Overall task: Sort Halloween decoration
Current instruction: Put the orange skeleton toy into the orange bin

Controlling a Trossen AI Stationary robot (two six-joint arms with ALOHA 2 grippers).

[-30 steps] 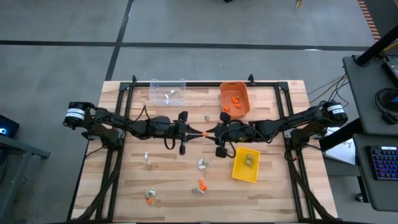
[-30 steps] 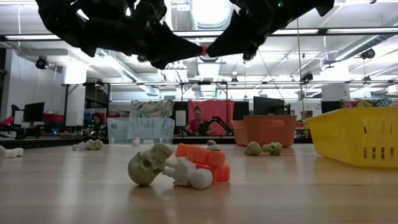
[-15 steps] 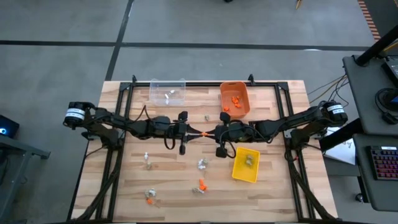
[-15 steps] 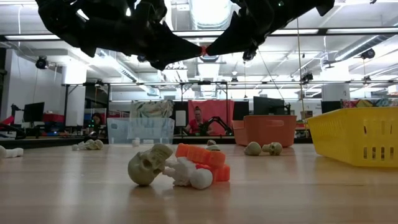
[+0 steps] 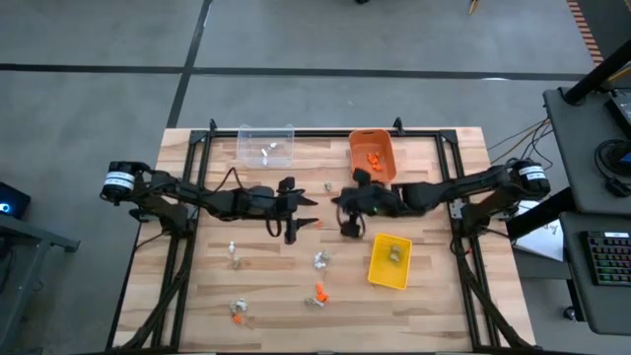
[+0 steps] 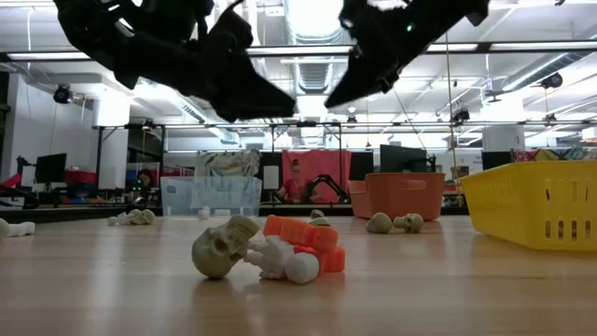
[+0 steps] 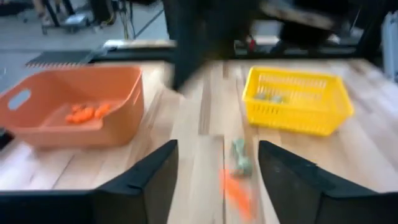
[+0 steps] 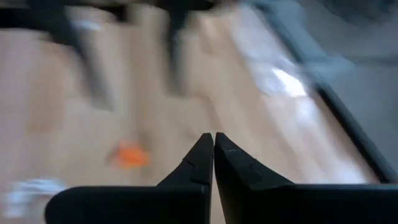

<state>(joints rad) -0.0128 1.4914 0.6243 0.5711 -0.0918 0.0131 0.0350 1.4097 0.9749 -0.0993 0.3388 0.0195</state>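
The Halloween decoration lies scattered on the wooden table as tiny trinkets: one orange trinket (image 5: 318, 224) (image 7: 236, 194) (image 8: 127, 155) lies on the boards below and between my two grippers. Others lie nearer the front edge (image 5: 320, 259), among them a tan skull (image 6: 224, 247) lying against orange (image 6: 303, 233) and white pieces. My left gripper (image 5: 311, 202) (image 7: 217, 146) hangs open above mid-table with nothing between its fingers. My right gripper (image 5: 337, 200) (image 8: 213, 135) faces it a little way off, shut, with nothing showing between its fingertips.
A clear bin (image 5: 266, 145) with a pale trinket and an orange bin (image 5: 372, 158) with orange pieces stand at the far edge. A yellow basket (image 5: 389, 261) stands near the right. A small skull (image 5: 328, 184) lies beside the orange bin. People show in the room behind.
My left gripper has opened and let go of the orange trinket that was held up between the two grippers. My right gripper has shut and drawn back toward the table's right and far side. The trinket is gone from between them and now lies on the table below.
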